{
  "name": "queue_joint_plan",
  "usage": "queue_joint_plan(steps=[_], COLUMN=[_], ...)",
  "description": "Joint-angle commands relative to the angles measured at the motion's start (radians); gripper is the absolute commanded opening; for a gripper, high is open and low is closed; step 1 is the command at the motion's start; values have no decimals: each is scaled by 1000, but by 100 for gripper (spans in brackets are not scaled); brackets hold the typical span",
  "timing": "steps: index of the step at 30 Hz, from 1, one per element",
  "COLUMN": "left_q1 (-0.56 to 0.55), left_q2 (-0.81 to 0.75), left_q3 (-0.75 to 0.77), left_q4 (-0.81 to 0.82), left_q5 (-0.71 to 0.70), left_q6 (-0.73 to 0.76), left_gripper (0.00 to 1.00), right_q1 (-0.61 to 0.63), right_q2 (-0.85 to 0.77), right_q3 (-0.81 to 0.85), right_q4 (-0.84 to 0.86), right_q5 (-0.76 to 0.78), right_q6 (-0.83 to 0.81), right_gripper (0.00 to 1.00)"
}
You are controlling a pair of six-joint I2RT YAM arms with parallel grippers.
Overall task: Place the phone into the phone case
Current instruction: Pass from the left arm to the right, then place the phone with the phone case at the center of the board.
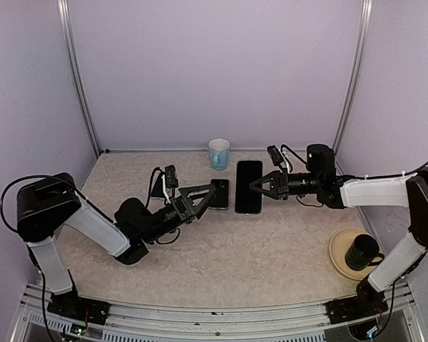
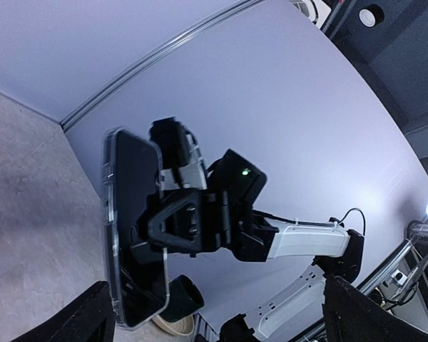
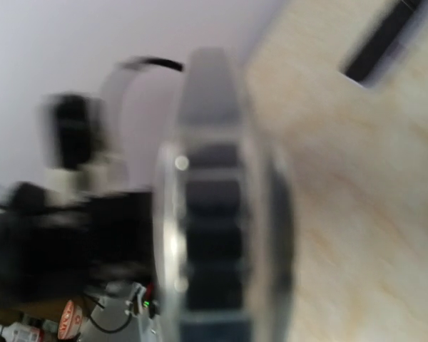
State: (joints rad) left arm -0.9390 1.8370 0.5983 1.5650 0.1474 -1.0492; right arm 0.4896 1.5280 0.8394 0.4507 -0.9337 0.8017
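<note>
A long dark slab with a clear rim, the phone case (image 1: 248,187), is held up above the table's middle. My right gripper (image 1: 261,187) is shut on its right edge. The left wrist view shows that case (image 2: 132,235) with a right finger (image 2: 175,221) pressed on its face. The right wrist view shows the case's blurred clear edge (image 3: 214,235) up close. A shorter dark phone (image 1: 220,194) lies just left of the case. My left gripper (image 1: 208,194) is high above the table, its fingers (image 2: 93,317) spread wide; the phone is out of its wrist view.
A light-blue cup (image 1: 219,153) stands at the back by the wall. A tan plate (image 1: 340,260) with a black mug (image 1: 362,251) on it sits at the right, beside the right arm. Enclosure walls close in the back and sides.
</note>
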Motion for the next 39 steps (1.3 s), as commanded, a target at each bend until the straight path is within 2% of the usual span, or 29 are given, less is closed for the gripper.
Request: queue_joint_plan(steps=[1, 5, 10, 15, 25, 31, 39], left_q1=[5, 0, -20, -23, -33, -34, -33], left_q2=[-111, -216, -373, -509, -727, -837, -893], left_q3=[-16, -24, -28, -28, -141, -207, -212], left_q4=[-95, -308, -612, -852, -1044, -1095, -1159], left_q5=[-28, -91, -256, -380, -486, -511, -531], left_q6=[90, 182, 317, 351, 334, 317, 321], left_gripper=[99, 99, 99, 99, 99, 99, 99], right_q1=[-69, -118, -171, -198, -279, -324, -369], right_q2=[45, 93, 185, 279, 489, 584, 693], right_q3=[39, 99, 196, 336, 590, 728, 859], right_q4=[-117, -234, -389, -539, -782, -945, -1045], right_q5=[-87, -84, -67, -24, 36, 67, 73], right_q6=[-59, -122, -196, -272, -387, -466, -513], right_gripper=[0, 0, 0, 0, 0, 0, 0])
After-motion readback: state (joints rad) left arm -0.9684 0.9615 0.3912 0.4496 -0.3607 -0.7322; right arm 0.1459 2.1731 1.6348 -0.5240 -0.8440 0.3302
